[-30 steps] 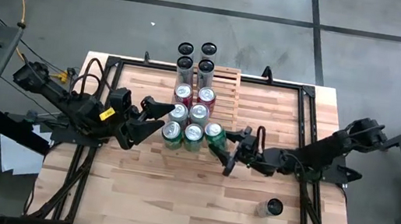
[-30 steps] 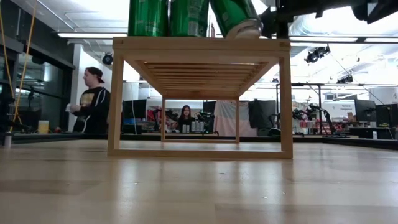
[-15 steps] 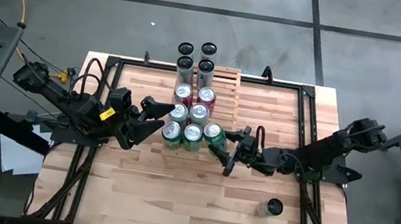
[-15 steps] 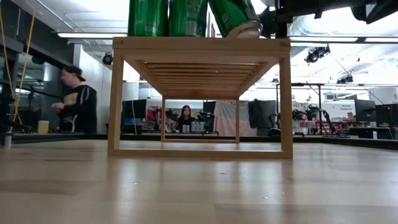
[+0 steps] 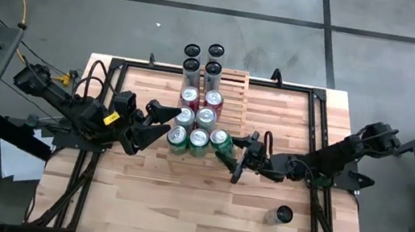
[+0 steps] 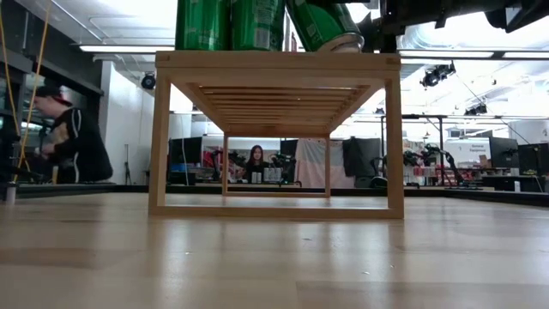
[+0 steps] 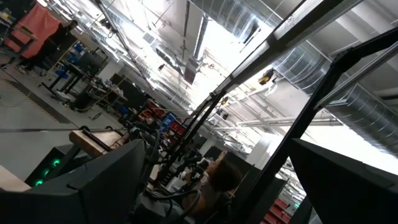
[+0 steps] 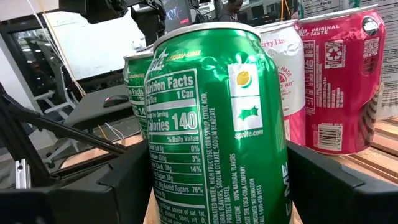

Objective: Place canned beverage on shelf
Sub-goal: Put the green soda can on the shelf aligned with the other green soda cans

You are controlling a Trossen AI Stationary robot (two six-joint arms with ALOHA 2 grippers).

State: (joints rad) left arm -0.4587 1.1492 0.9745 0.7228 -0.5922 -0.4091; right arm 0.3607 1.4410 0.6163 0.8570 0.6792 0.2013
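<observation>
The shelf (image 6: pixel 274 60) stands mid-table at the far side and bears several upright cans: green, pink and black-topped (image 5: pixel 198 98). My right gripper (image 5: pixel 228 153) is shut on a green Sprite can (image 8: pixel 217 124) at the right end of the shelf's front row (image 5: pixel 220 140). In the low view this can (image 6: pixel 322 21) tilts, its top toward the neighbouring green cans. My left gripper (image 5: pixel 162 122) hovers open just left of the shelf, holding nothing. Its wrist view shows the ceiling and part of the room. My right gripper pinches the green can's side wall (image 8: pixel 163 180) between its two fingers (image 8: pixel 118 186), about halfway up. The fingers come in roughly level from the table's right side. The can leans left, its bottom rim (image 6: pixel 343 40) just over the shelf's top. I cannot tell whether it touches.
A lone dark can (image 5: pixel 281 216) stands on the table near the right front. Bare wooden tabletop (image 5: pixel 179 201) lies in front of the shelf. Black frame rails (image 5: pixel 108 69) run round the table's edges. A person (image 6: pixel 73 146) stands in the room behind.
Neither gripper has visibly moved, but the held can and the green can beside it have shifted slightly left. The person in the room behind has walked toward the left.
</observation>
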